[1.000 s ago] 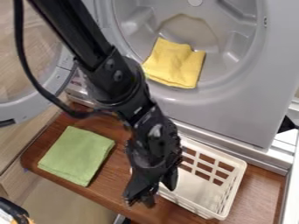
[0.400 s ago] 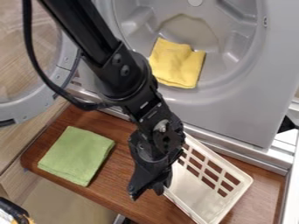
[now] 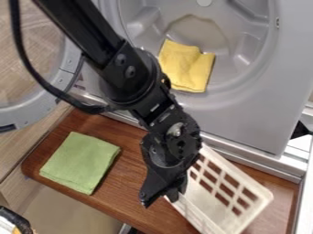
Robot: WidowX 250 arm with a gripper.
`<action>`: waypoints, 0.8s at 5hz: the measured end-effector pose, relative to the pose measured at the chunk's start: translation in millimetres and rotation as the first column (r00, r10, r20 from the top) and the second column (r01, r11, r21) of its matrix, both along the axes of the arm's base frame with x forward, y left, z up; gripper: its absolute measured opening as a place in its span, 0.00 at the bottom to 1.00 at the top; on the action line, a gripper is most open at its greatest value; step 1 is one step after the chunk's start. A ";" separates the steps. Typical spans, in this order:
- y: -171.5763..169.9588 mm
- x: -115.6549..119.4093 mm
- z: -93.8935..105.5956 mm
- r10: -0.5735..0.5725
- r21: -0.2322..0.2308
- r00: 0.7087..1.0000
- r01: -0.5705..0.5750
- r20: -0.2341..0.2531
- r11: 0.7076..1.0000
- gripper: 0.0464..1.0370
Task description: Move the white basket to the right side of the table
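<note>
- Brown wood-grain tabletop (image 3: 125,183), set at a slant, rounded left corner.
- Grey appliance front (image 3: 245,125) behind it, smooth face.
- Round recess (image 3: 247,34) in that front, molded ribs inside, small bright glints on its wall.
- Ring-shaped grey door (image 3: 61,82) open at left; pale wood grain visible within the ring.
- Metallic strip (image 3: 263,163) along the appliance's lower edge.
- Light wood-grain surface (image 3: 13,144), left of tabletop.
- Plain beige area (image 3: 67,215) below the tabletop's front edge.
</note>
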State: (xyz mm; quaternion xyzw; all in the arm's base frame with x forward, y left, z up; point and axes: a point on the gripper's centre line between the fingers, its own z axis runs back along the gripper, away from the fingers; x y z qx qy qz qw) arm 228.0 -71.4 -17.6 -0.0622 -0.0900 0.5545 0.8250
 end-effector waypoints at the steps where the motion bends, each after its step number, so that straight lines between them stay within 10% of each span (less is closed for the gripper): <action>1: -12.0 -3.8 8.7 0.068 0.008 0.998 -0.068 -0.003 0.998 0.04; 4: -50.8 17.9 12.8 0.148 -0.074 0.986 -0.142 0.074 0.987 0.04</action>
